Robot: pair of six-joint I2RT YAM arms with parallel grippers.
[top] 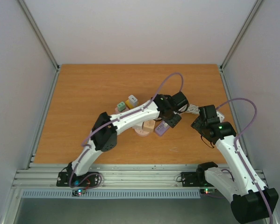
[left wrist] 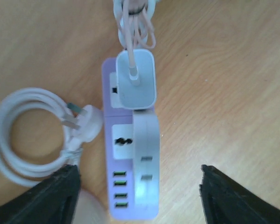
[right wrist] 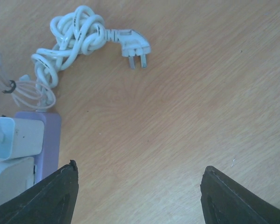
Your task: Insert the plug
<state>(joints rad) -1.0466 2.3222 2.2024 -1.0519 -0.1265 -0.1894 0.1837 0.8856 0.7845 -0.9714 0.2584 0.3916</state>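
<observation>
A purple power strip point(left wrist: 130, 200) lies under my left gripper point(left wrist: 140, 169), which is open and empty above it. The strip has a free socket point(left wrist: 123, 141) and green USB ports point(left wrist: 120, 189). A white charger point(left wrist: 137, 84) is plugged in at its far end. A white plug point(left wrist: 86, 119) on a coiled cord lies left of the strip. My right gripper point(right wrist: 140, 166) is open and empty over bare table, right of the strip point(right wrist: 50, 140). A second white plug point(right wrist: 134, 44) on a knotted cord lies farther off. Both grippers show in the top view, left point(top: 170, 117) and right point(top: 199, 123).
Small adapters, green point(top: 121, 106), orange point(top: 128, 104) and grey point(top: 132, 100), lie behind my left arm. A pale round object point(top: 144, 129) sits next to the strip point(top: 161, 129). A thin bundled cable point(left wrist: 136, 21) leads from the charger. White walls surround the wooden table point(top: 83, 102).
</observation>
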